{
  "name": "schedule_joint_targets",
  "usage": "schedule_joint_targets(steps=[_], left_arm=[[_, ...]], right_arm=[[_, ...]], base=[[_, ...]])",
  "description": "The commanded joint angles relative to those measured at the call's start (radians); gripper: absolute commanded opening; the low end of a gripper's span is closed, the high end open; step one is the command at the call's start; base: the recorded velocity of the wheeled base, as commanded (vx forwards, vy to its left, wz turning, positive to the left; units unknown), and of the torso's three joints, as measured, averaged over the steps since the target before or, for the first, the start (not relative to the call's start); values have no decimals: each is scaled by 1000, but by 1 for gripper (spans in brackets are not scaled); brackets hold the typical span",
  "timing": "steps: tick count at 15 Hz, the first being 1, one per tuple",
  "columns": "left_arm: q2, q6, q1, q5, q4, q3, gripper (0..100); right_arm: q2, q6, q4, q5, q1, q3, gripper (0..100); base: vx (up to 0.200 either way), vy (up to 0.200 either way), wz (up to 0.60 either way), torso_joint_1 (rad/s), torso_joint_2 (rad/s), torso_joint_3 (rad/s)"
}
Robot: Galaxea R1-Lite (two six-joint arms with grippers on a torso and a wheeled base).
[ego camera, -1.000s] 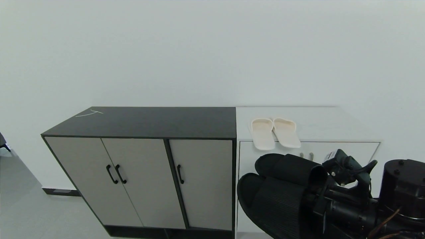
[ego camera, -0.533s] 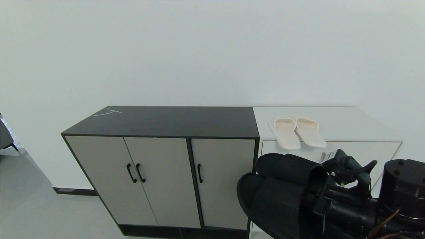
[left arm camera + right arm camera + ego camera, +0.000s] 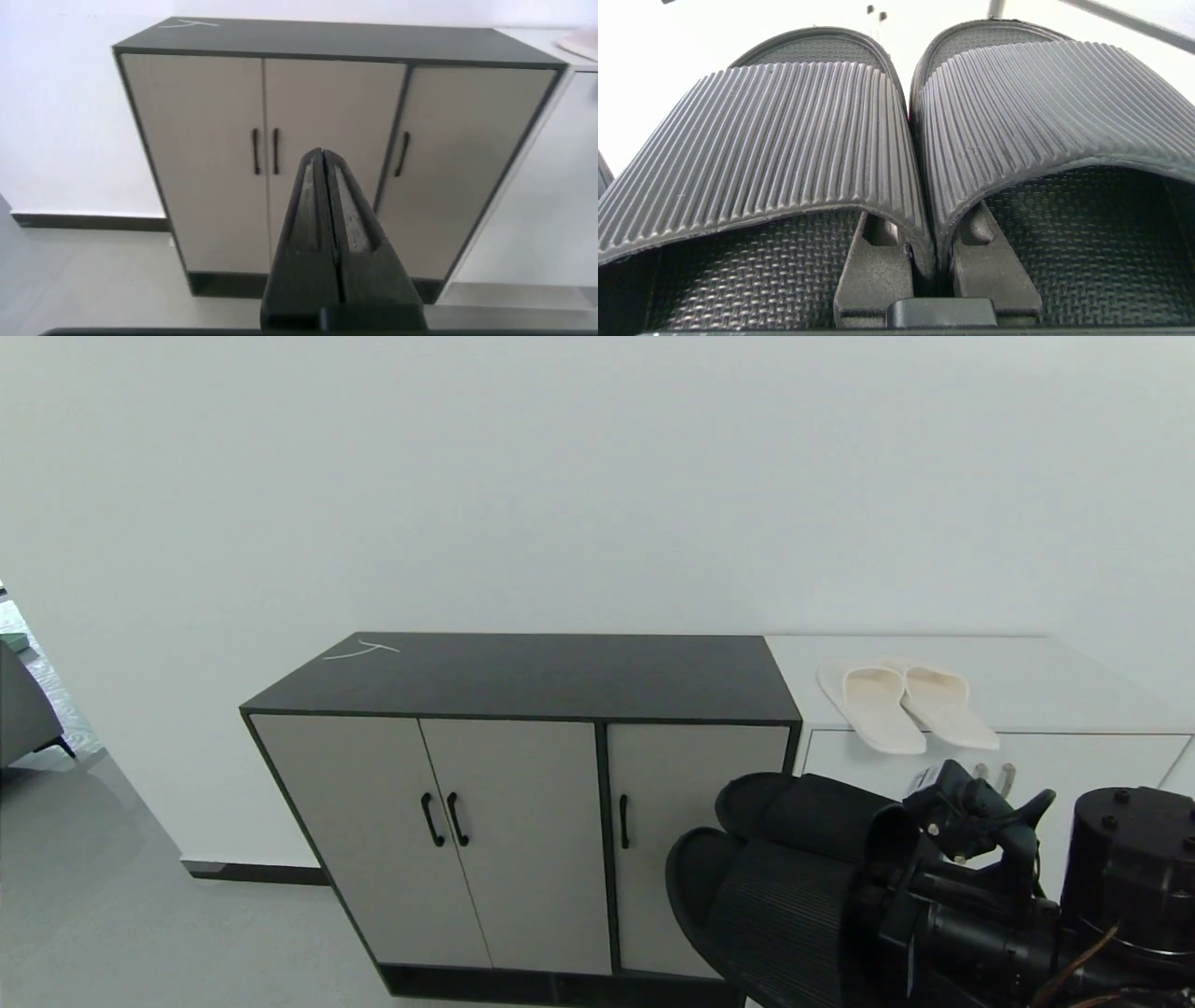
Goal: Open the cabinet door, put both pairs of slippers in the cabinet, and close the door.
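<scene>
Right gripper (image 3: 926, 245) is clamped on the inner side walls of the black slippers (image 3: 794, 859), held in the air near the cabinet (image 3: 523, 803), whose doors are all shut. Left gripper (image 3: 322, 201), fingers pressed together, faces those doors. White slippers (image 3: 906, 705) lie on the white unit (image 3: 1074, 691) beside. The pinched pair may twist loose, I think, because only soft walls are gripped.

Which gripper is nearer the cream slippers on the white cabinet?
Right. Right gripper, holding black ribbed slippers, is before the cream slippers; left gripper faces the grey doors, farther left.
</scene>
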Motion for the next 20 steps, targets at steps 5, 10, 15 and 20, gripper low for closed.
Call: schedule_joint_targets(steps=[5, 10, 15, 20], left_arm=[[0, -1, 0, 0, 0, 0, 0], [0, -1, 2, 0, 0, 0, 0], [0, -1, 0, 0, 0, 0, 0], [0, -1, 0, 0, 0, 0, 0]], right_arm=[[3, 0, -1, 2, 1, 3, 0], [3, -1, -1, 2, 1, 5, 0], [12, -15, -1, 2, 1, 14, 0], [14, -17, -1, 0, 1, 14, 0]], base=[[0, 200, 0, 4, 0, 2], [0, 200, 0, 5, 4, 0], [0, 200, 0, 0, 1, 4], [0, 200, 0, 0, 4, 3]])
